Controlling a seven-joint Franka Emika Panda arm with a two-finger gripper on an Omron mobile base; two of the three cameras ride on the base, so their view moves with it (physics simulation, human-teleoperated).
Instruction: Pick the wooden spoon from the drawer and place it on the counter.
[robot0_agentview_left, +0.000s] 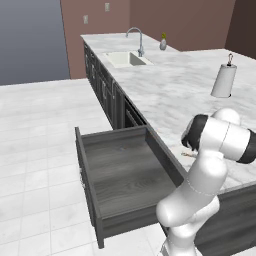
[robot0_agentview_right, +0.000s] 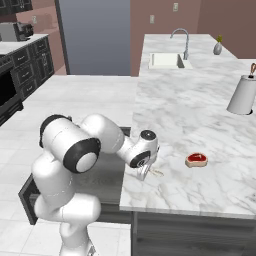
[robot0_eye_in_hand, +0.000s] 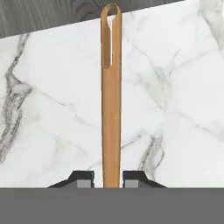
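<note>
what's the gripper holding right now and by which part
The gripper has the wooden spoon between its fingertips at one end of the handle, over the counter; whether it grips is unclear.
</note>
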